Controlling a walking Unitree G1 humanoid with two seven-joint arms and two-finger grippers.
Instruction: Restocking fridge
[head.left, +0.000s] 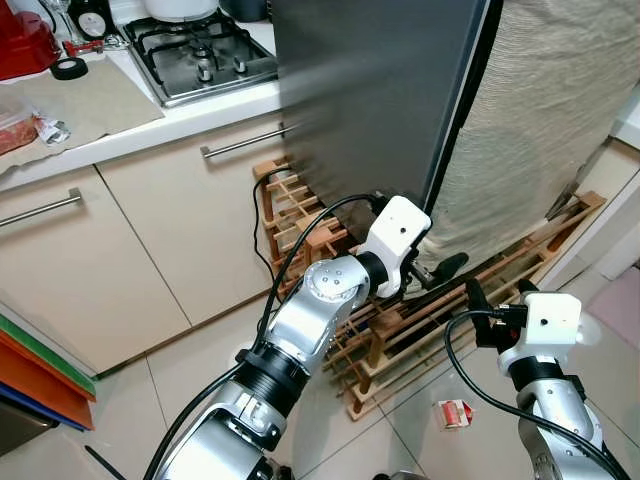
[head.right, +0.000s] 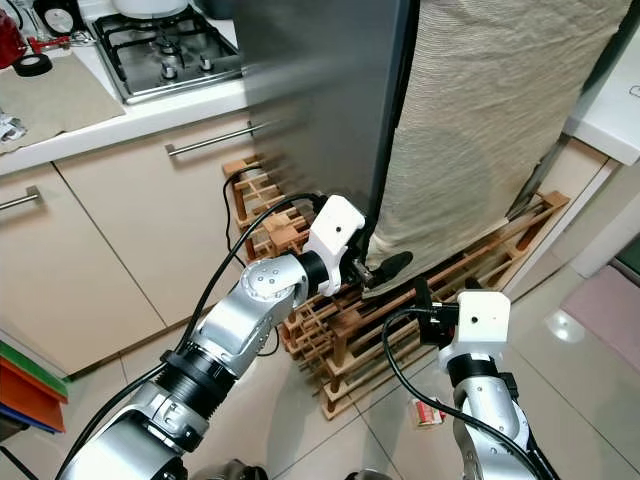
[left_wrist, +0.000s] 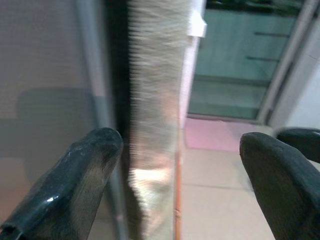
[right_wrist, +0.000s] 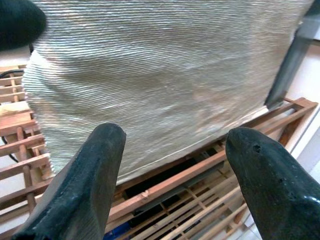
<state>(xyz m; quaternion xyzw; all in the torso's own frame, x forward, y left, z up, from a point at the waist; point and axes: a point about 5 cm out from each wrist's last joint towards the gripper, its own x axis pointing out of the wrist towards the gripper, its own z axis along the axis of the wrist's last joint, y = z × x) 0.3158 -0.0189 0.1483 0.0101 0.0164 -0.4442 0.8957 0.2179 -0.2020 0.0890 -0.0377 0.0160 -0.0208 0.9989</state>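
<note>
The left gripper (head.left: 447, 268) reaches low toward the front edge of the tall dark-grey fridge (head.left: 380, 90), its two black fingers spread wide with nothing between them. In the left wrist view, that grey edge runs just inside one finger and a beige ribbed cloth (head.right: 490, 130) draped over the fridge's side hangs between the fingers.

The right gripper (head.left: 478, 305) waits just below and beside it, fingers also spread and empty, facing the same cloth above a slatted wooden rack (head.left: 330, 240) on the floor.

This looks like the opening step: getting the fridge open. Next, the left fingers likely need to hook behind the edge and pull outward.
</note>
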